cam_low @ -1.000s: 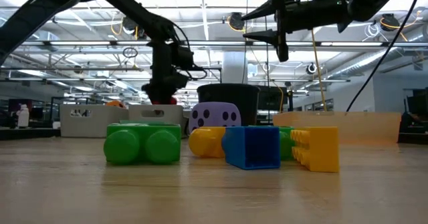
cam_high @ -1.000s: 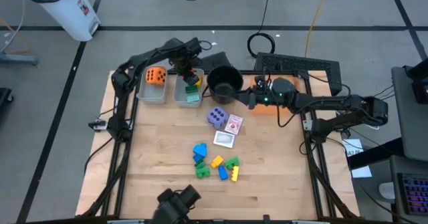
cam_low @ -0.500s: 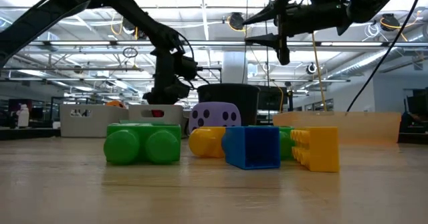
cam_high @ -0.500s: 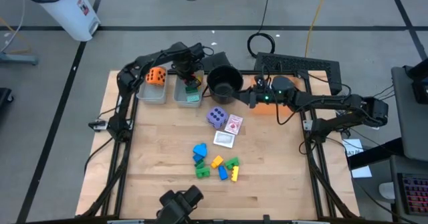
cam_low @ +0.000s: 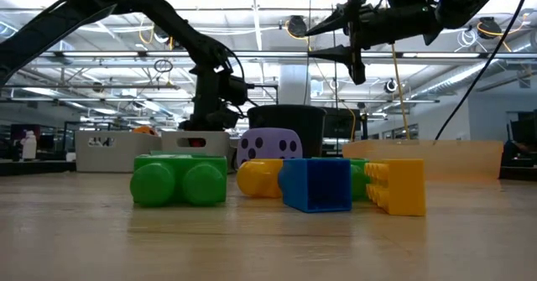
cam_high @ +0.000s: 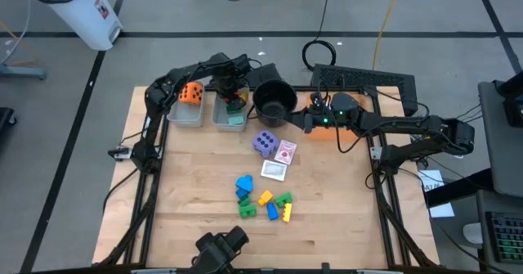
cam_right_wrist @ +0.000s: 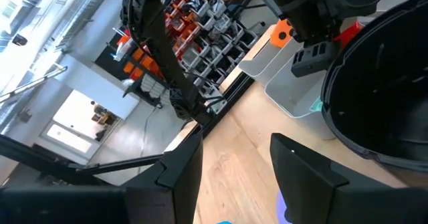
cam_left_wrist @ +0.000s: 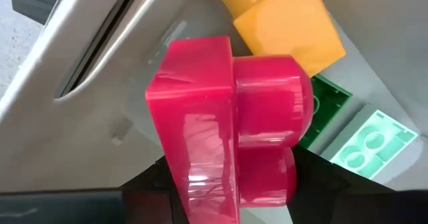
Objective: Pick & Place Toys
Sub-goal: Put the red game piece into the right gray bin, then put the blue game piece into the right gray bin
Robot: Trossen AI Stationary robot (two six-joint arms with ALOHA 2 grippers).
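Red block [cam_left_wrist: 227,124] is pinched in my left pincer [cam_high: 232,95], hanging inside the second grey bin [cam_high: 230,119] above a yellow, a green and a pale-green piece. Hard, light, glossy plastic; grip flat sides, not studs. Orange die [cam_high: 191,92] sits in the first bin [cam_high: 185,115]. On the counter [cam_high: 196,192]: one purple die [cam_high: 264,143], two cards [cam_high: 279,161], approx six blocks. Right pincer [cam_right_wrist: 234,164] spread, empty, beside the black pot [cam_high: 274,101].
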